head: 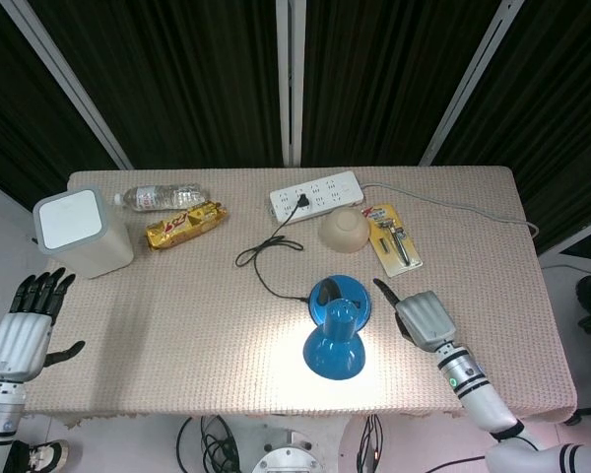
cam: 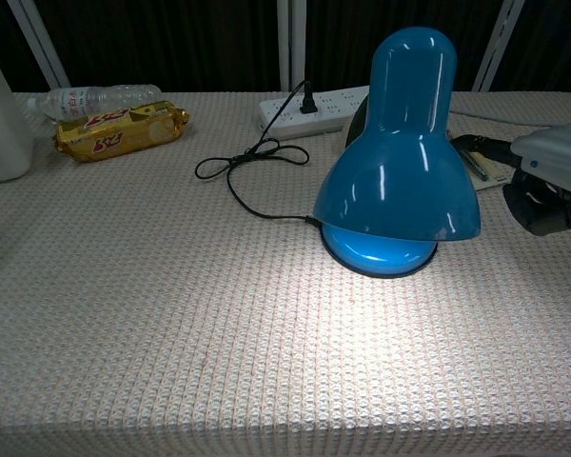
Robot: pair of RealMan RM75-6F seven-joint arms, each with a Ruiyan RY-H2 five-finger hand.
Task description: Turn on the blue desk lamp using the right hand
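The blue desk lamp (head: pixel 335 340) stands near the table's front edge on its round base (head: pixel 339 294), and its shade (cam: pixel 397 162) faces down. It is lit and throws a bright patch on the cloth in front of it. My right hand (head: pixel 421 317) hovers just right of the lamp, clear of it and holding nothing. One dark finger (head: pixel 382 289) points toward the base and the others are curled under. In the chest view that hand (cam: pixel 552 176) shows at the right edge. My left hand (head: pixel 25 325) hangs off the table's left side with its fingers spread.
The lamp's black cord (head: pixel 271 251) loops back to a white power strip (head: pixel 315 194). A beige bowl (head: pixel 344 231) and a razor pack (head: pixel 393 238) lie behind the lamp. At the back left are a water bottle (head: pixel 163 196), a gold snack pack (head: pixel 185 224) and a white box (head: pixel 79 232).
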